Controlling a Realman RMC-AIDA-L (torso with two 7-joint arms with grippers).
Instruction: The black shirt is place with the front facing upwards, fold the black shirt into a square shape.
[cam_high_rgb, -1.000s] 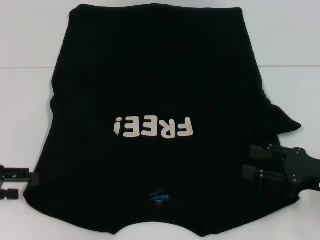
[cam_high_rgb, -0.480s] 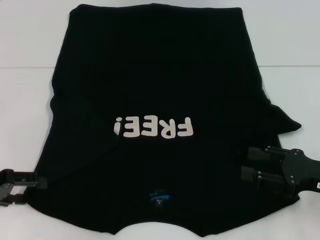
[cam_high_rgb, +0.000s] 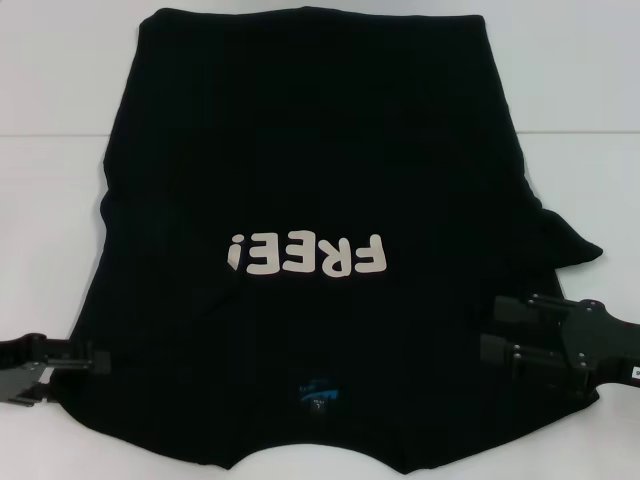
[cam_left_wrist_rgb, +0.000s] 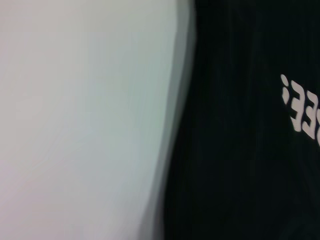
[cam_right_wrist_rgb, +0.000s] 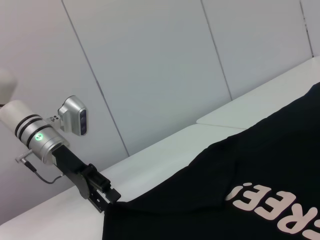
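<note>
White table, end effectors at shirt edges

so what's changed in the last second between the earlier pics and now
The left pincer slid in from the table's left edge to the black shirt, reaching its near-left sleeve edge. The right pincer crept slightly inward over the right sleeve. The shirt itself lies as before, lettering up.

Cream "FREE!" lettering on chest of black shirt, upside down in head view; blue neck label txt unreadable.
</note>
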